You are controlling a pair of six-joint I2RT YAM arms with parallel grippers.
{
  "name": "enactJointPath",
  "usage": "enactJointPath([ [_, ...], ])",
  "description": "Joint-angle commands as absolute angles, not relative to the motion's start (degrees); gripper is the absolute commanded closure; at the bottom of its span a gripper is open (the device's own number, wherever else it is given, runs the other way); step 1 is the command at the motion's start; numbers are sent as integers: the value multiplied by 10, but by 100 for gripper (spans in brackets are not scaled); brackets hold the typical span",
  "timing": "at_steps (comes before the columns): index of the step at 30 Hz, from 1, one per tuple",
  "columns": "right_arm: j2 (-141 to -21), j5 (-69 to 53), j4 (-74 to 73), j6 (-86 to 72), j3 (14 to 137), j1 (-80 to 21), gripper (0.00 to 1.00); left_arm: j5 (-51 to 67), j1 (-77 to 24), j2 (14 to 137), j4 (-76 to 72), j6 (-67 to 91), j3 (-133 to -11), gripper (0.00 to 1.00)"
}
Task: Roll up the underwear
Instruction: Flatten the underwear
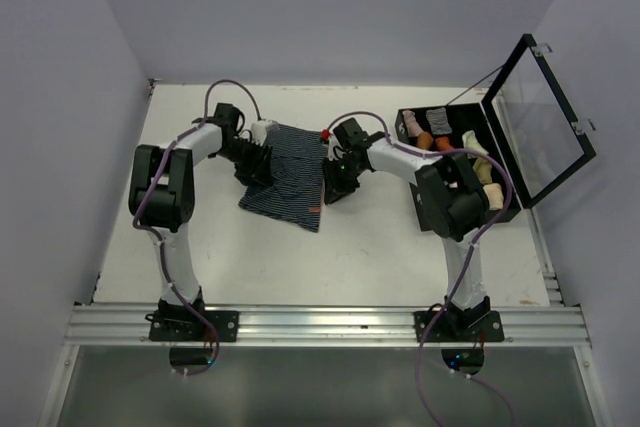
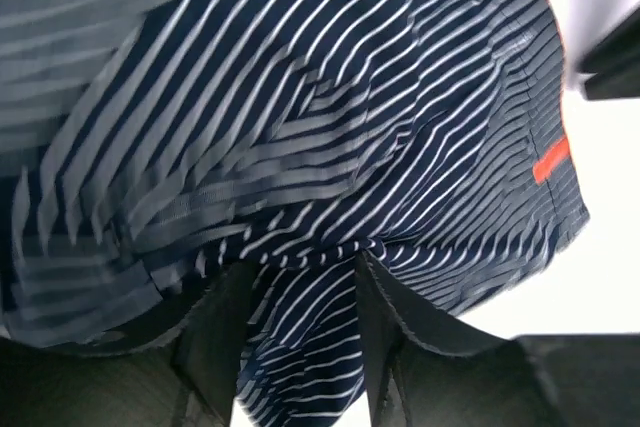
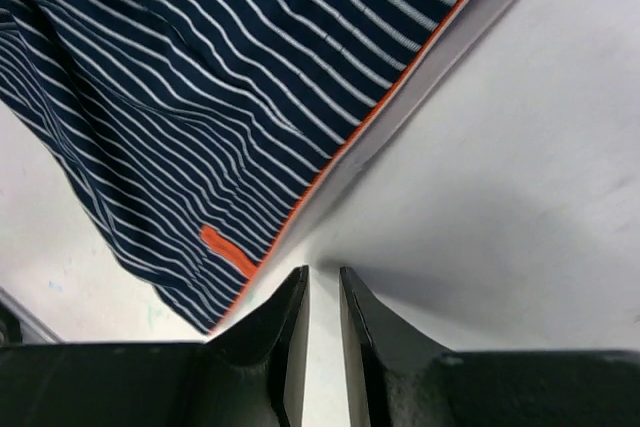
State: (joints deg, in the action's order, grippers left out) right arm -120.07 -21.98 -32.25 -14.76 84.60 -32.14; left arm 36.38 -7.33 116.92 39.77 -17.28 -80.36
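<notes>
Left end effector: part open, not gripping. Both jaws are down on the left side of the striped underwear, with the creased fabric lying between them, not pinched.
Underwear position: spread mostly flat on the worktop between the two arms, not yet rolled. The orange hem runs along its right edge, and the orange tag sits near the lower right corner.
Right end effector: closed down to a thin slit and holding nothing. Only bare worktop shows through the gap. Its tips sit just beside the hem, near the tag, off the cloth.
Open case: well apart at far right, lid up, with bundled garments inside.
Risk, right side: the jaws look to have met beside the hem rather than on it. Any lift or fold from here would leave that edge behind.
Risk, left side: the jaws are still apart and hold no fold yet. Rolling from here would likely start crooked and loose.
Risk, overall: with neither side held, a pull may drag or twist the whole garment rather than turn it over.
</notes>
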Motion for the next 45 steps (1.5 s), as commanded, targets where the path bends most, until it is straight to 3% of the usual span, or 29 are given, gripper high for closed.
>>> enactJointPath([
  [1, -1231, -177, -319, -125, 891, -299, 76, 322, -54, 1188, 354, -187, -857, 50],
  [8, -1165, -234, -316, -111, 868, -295, 65, 345, -29, 1036, 398, -260, -753, 45],
  [12, -1151, -273, -297, -130, 858, -301, 64, 345, -12, 972, 396, -253, -697, 44],
  [19, -1215, -305, -290, -152, 890, -340, 62, 328, -3, 978, 389, -236, -679, 44],
  [25, -1278, -244, -371, -83, 932, -337, 61, 323, -3, 998, 379, -235, -672, 44],
  [31, -1237, -258, -384, -19, 932, -330, 60, 329, -3, 1005, 368, -230, -667, 48],
  [40, -1128, -275, -350, 73, 855, -366, 48, 330, -3, 1005, 362, -224, -650, 50],
  [45, -1142, -278, -326, 34, 874, -388, 47, 323, -3, 1022, 354, -211, -650, 51],
])
